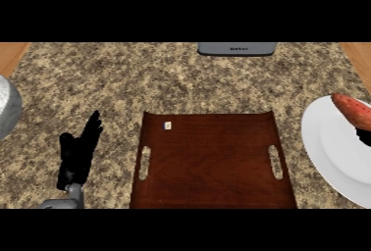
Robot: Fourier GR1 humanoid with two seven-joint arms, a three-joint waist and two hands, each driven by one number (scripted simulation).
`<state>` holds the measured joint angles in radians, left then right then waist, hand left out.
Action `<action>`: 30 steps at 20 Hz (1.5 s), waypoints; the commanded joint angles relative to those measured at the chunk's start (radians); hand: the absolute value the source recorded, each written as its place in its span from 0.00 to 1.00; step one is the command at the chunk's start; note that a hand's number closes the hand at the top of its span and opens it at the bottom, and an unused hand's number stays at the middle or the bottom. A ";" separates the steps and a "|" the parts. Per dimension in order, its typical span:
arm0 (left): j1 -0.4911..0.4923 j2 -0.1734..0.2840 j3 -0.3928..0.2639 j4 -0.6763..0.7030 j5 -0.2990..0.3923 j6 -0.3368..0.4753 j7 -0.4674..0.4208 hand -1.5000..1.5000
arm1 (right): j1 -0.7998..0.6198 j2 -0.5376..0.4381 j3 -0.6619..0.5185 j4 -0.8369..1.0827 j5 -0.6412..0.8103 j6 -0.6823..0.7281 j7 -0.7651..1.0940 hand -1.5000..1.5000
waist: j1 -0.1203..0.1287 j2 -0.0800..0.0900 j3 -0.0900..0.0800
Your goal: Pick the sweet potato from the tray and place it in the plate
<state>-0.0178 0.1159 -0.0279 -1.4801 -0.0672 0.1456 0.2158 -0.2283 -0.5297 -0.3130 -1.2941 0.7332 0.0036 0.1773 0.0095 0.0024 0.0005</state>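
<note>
The sweet potato, reddish-orange, lies tilted over the upper part of the white plate at the view's right edge. Just below it, a small black piece of my right hand shows at the edge, touching or very near the potato; the rest of that hand is cut off. The dark brown wooden tray with two handle slots sits in the middle of the counter with only a small white thing on it, near its upper-left corner. Left of the tray my left hand rests open, fingers pointing up.
A grey appliance stands at the counter's far edge. A rounded grey metal object pokes in at the left edge. The speckled stone counter stretches between them, with wood showing at both upper corners.
</note>
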 commanded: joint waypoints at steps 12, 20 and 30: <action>-0.025 -0.006 0.015 0.008 -0.016 0.006 0.010 0.50 | -0.083 -0.071 -0.041 0.354 -0.144 0.175 -0.361 0.00 | -0.006 -0.001 0.000; -0.049 0.023 0.053 0.037 0.001 -0.005 0.018 0.50 | -0.121 -0.043 -0.344 0.325 -0.545 0.305 -0.435 0.00 | -0.032 -0.005 0.000; 0.021 -0.013 0.016 -0.014 -0.020 -0.011 0.001 0.50 | 0.005 -0.051 -0.352 0.419 -0.653 0.434 -0.611 0.00 | -0.008 -0.002 0.000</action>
<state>-0.0315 0.1153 -0.0051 -1.4967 -0.0799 0.1377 0.2535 -0.2548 -0.5934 -0.6740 -0.8904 0.1098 0.4122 -0.3661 -0.0021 -0.0007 0.0003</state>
